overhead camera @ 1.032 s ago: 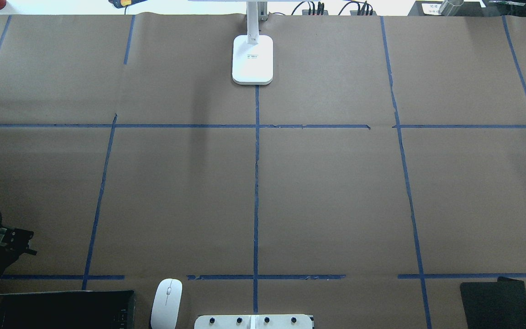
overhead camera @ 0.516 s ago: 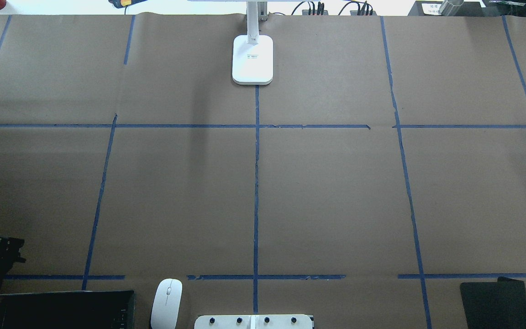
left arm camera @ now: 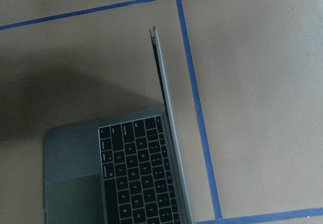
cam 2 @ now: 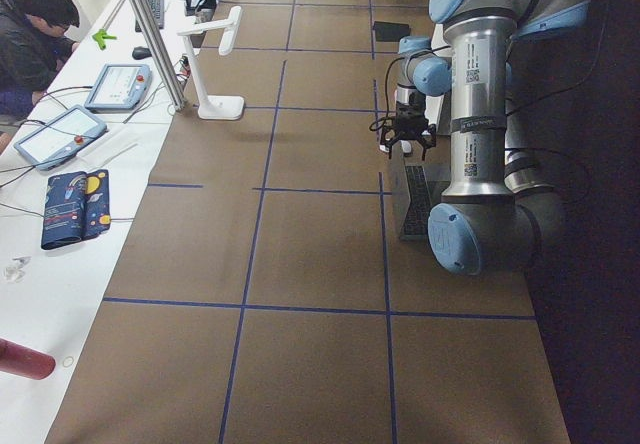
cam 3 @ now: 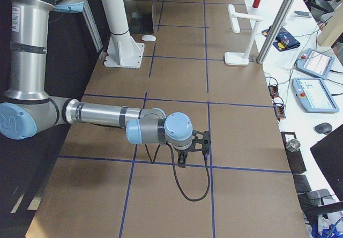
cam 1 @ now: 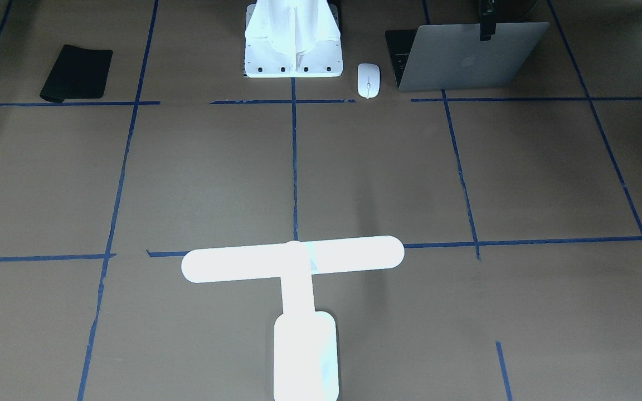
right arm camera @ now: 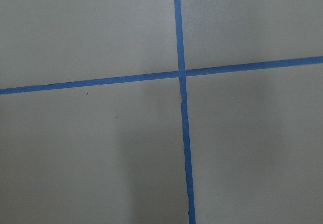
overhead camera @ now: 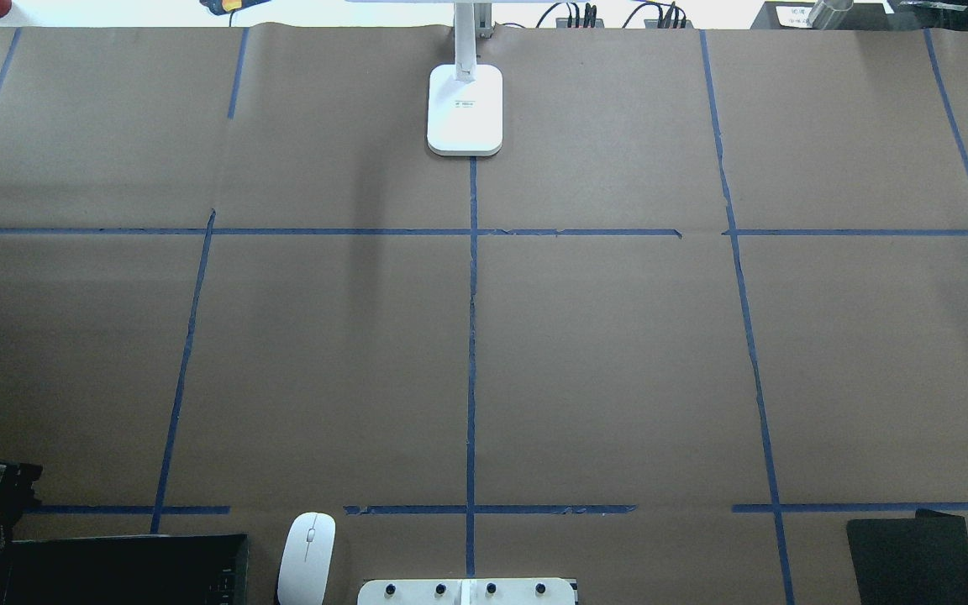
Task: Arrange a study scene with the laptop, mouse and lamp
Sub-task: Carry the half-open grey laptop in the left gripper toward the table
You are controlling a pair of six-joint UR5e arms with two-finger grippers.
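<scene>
The laptop (cam 1: 466, 58) stands open near the robot's left side, its grey lid back facing the operators and its keys (left arm camera: 136, 173) showing in the left wrist view. My left gripper (cam 1: 486, 34) hangs at the lid's top edge; in the left side view its fingers (cam 2: 388, 144) look spread, so it is open. I cannot tell if it touches the lid. The white mouse (cam 1: 368, 79) lies between the laptop and the pedestal. At the far middle stands the glowing lamp (cam 1: 293, 262). My right gripper (cam 3: 184, 162) hovers over bare paper; it is open.
A black mat (cam 1: 77, 72) lies at the near right corner of the table. The white pedestal (cam 1: 293, 39) stands at the near middle. A person (cam 2: 35, 34), pendants (cam 2: 110, 84) and a metal post (cam 2: 150, 34) are beyond the far edge. Blue tape lines grid the brown paper.
In the overhead view my left arm's wrist has slid down and left, toward the frame's corner. Laptop, mouse and lamp have not moved.
</scene>
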